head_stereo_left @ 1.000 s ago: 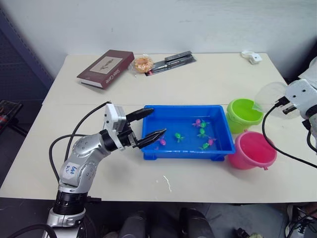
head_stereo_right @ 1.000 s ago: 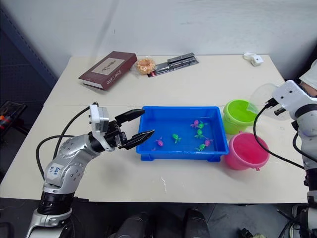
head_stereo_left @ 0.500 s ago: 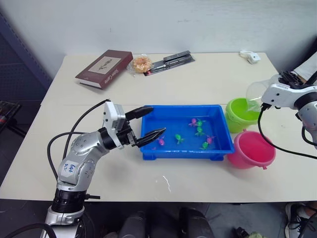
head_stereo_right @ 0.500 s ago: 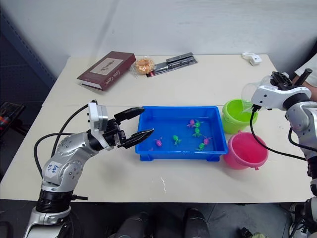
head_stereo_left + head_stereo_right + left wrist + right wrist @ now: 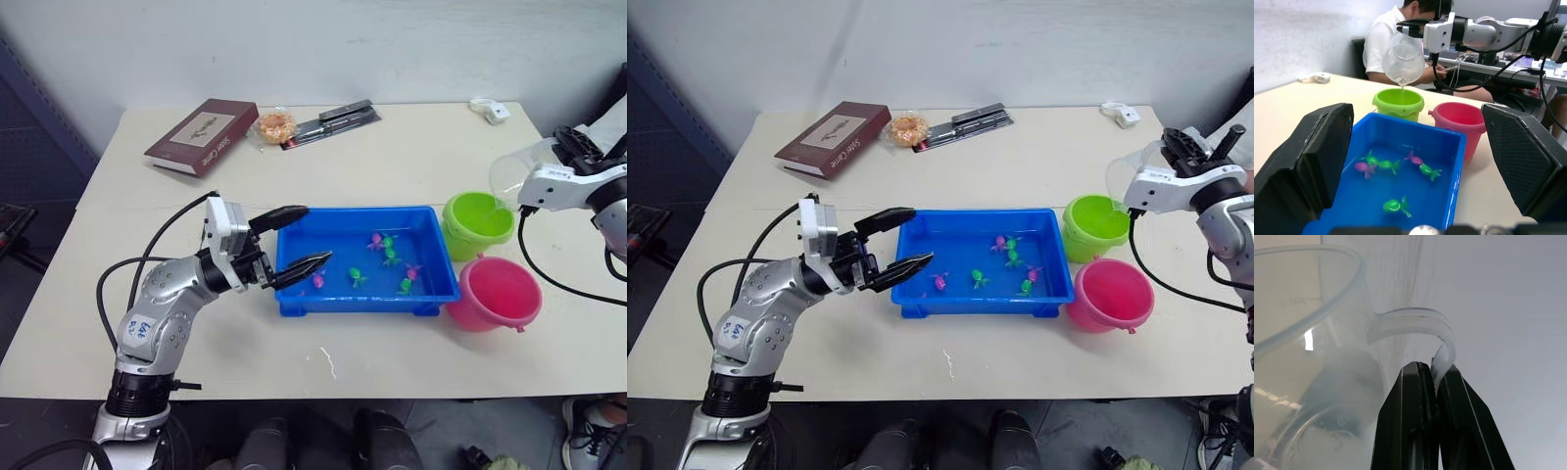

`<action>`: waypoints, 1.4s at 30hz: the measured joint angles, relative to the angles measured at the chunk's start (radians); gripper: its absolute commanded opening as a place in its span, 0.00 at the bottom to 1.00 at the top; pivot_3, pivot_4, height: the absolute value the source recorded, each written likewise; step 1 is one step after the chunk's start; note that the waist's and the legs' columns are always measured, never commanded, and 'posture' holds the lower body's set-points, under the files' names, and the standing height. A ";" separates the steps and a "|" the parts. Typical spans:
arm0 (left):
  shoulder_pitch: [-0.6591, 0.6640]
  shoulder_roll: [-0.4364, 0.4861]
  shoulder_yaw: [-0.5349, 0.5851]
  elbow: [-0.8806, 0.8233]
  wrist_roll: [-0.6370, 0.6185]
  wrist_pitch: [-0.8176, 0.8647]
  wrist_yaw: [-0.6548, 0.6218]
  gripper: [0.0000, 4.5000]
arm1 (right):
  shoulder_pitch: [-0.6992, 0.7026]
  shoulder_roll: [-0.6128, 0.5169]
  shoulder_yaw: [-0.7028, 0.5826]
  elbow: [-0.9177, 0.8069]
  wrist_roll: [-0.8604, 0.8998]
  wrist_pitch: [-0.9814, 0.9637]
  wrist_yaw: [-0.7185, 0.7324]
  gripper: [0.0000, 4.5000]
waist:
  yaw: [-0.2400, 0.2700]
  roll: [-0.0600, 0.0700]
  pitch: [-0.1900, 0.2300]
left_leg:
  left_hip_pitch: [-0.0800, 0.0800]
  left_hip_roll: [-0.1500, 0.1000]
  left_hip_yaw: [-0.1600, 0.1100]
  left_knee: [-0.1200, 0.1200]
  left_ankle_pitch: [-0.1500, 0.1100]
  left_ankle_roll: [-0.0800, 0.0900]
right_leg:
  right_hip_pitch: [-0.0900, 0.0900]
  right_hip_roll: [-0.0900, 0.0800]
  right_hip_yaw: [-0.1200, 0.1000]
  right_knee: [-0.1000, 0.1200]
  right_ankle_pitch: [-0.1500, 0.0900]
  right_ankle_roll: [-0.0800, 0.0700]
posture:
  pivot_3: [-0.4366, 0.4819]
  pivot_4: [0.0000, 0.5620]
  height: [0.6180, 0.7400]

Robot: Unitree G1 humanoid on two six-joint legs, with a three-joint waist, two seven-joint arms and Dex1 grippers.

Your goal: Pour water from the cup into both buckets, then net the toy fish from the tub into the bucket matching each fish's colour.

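Note:
My right gripper (image 5: 1431, 368) is shut on the handle of the clear cup (image 5: 511, 176). The cup is tipped above the lime green bucket (image 5: 478, 217), and in the left wrist view a thin stream runs from the cup (image 5: 1403, 58) into that bucket (image 5: 1399, 103). The pink bucket (image 5: 495, 294) stands just in front of the green one. Several small green and pink toy fish (image 5: 392, 257) lie in the blue tub (image 5: 358, 305), left of the buckets. My left gripper (image 5: 315, 235) is open, empty, at the tub's left end.
At the table's back edge lie a dark red book (image 5: 201, 135), a small snack packet (image 5: 273, 126), a black packaged item (image 5: 331, 119) and a small white object (image 5: 488, 109). A person in a white shirt (image 5: 1382, 41) sits beyond the table.
My right wrist has turned and carried the cup a little inward over the green bucket, tipping it. The left arm stays put at the tub's end.

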 measured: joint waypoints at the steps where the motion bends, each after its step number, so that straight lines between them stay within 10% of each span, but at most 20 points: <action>1: 0.000 0.000 0.000 0.000 -0.001 0.000 0.000 1.00 | -0.006 -0.002 0.000 0.008 -0.005 -0.007 -0.008 0.01 | 0.000 0.000 0.000 | 0.000 0.000 0.000 0.000 0.000 0.000 | 0.000 0.000 0.000 0.000 0.000 0.000 | 0.48 0.27 1.00; 8: 0.000 -0.013 -0.003 0.001 -0.001 -0.004 -0.001 1.00 | 0.052 0.056 -0.065 0.018 0.149 -0.011 0.047 0.01 | 0.002 -0.002 0.001 | 0.000 0.000 0.000 0.000 0.000 0.000 | 0.000 0.000 0.000 0.000 0.000 0.000 | 0.48 0.27 1.00; 26: 0.000 0.143 -0.022 -0.049 -0.061 0.079 -0.175 1.00 | 0.256 0.362 -0.801 -0.126 1.088 0.715 0.294 0.01 | 0.004 -0.003 0.002 | 0.000 0.000 -0.001 0.000 0.000 0.000 | 0.001 0.000 -0.001 0.001 0.000 0.000 | 0.48 0.27 1.00; 42: -0.006 0.173 -0.014 -0.143 -0.118 0.171 -0.157 1.00 | 0.361 0.548 -0.787 -0.029 1.090 0.529 0.241 0.01 | 0.005 -0.002 0.002 | 0.001 -0.001 -0.001 0.000 0.000 0.000 | 0.001 -0.001 0.001 0.002 0.000 0.000 | 0.48 0.27 1.00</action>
